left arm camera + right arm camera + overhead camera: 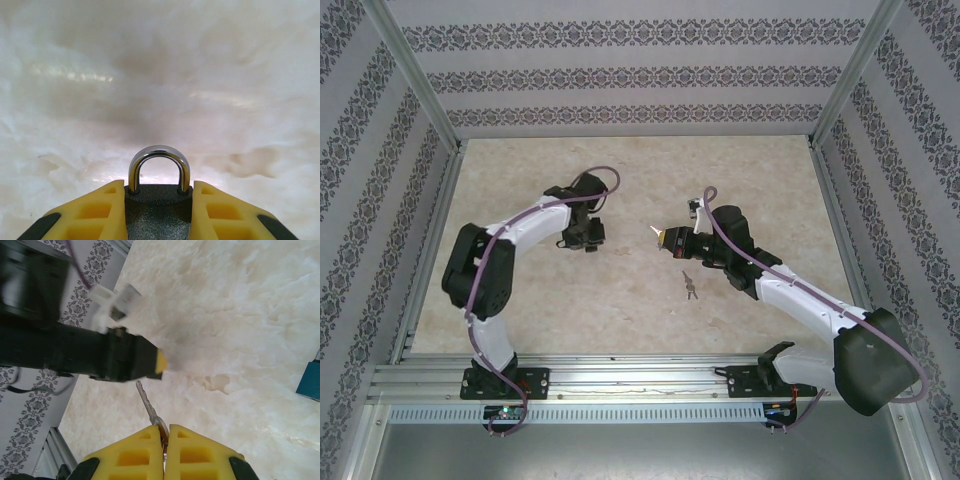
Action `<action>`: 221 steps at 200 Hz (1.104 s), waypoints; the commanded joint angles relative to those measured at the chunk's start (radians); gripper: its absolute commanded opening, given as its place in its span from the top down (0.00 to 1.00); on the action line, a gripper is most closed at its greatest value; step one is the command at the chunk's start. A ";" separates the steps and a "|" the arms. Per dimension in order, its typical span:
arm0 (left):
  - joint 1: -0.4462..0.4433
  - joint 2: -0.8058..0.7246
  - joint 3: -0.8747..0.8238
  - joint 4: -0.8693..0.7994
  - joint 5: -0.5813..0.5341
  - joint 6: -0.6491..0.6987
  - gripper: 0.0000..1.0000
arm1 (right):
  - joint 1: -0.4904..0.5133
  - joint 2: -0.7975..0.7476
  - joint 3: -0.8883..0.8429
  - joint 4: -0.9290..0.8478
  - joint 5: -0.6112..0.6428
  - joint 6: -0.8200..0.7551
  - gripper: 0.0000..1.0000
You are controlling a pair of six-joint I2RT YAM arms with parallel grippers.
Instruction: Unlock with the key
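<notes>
Left claw (159, 191): padlock (158, 216); right claw (165, 429): key (146, 403)

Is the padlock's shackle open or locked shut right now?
Shut. In the left wrist view both legs of the shackle sit down in the padlock body, with no gap at either end.

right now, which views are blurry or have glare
left wrist: padlock crisp, glare on its shackle, table behind it soft with bright streaks; right wrist: key sharp, dark arm at upper left smeared; top external: even light, only faint shadows under the arms
</notes>
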 commanded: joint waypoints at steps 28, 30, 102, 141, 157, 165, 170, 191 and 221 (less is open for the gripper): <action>0.084 -0.233 -0.073 0.202 0.133 -0.208 0.89 | 0.035 0.002 0.081 0.000 0.077 -0.082 1.00; 0.087 -0.241 -0.078 0.212 0.138 -0.217 0.89 | 0.037 0.002 0.085 0.000 0.081 -0.085 1.00; 0.104 -0.463 -0.203 0.439 0.179 -0.451 0.90 | 0.140 0.053 0.198 0.015 0.205 -0.179 1.00; 0.109 -0.545 -0.265 0.521 0.157 -0.546 0.91 | 0.183 0.081 0.231 0.054 0.262 -0.185 1.00; 0.110 -0.573 -0.306 0.580 0.151 -0.607 0.92 | 0.208 0.091 0.244 0.069 0.303 -0.192 1.00; 0.111 -0.583 -0.328 0.614 0.152 -0.635 0.92 | 0.223 0.097 0.248 0.082 0.336 -0.189 1.00; 0.111 -0.588 -0.340 0.636 0.151 -0.651 0.92 | 0.232 0.098 0.247 0.096 0.350 -0.189 1.00; 0.111 -0.601 -0.384 0.700 0.147 -0.720 0.92 | 0.270 0.112 0.242 0.164 0.397 -0.197 1.00; 0.111 -0.606 -0.449 0.814 0.164 -0.802 0.92 | 0.318 0.167 0.256 0.245 0.436 -0.200 1.00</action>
